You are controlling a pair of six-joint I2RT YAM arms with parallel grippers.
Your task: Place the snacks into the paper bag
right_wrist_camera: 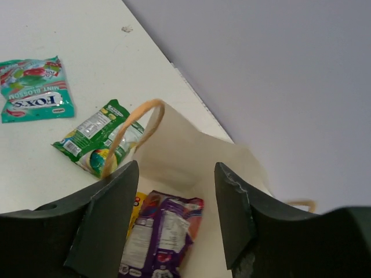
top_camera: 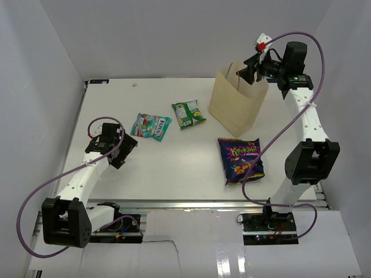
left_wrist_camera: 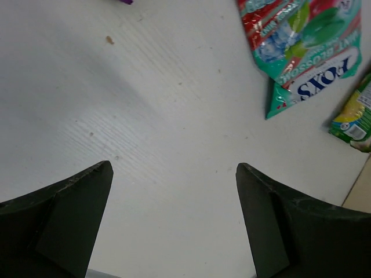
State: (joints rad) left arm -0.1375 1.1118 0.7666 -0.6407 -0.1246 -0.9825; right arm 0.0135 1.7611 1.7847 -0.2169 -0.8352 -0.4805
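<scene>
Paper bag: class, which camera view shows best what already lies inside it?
Right wrist: it looks down into the paper bag, showing a purple packet and a yellow packet inside. Top external shows only its outside; left wrist, at most a beige sliver.

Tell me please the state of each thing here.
paper bag, upright, mouth open
dark purple packet, inside the paper bag
big purple bag, flat on the table
teal pouch, flat on table
green pouch, lying on table
left tool, open, empty
right tool, open, above bag mouth
</scene>
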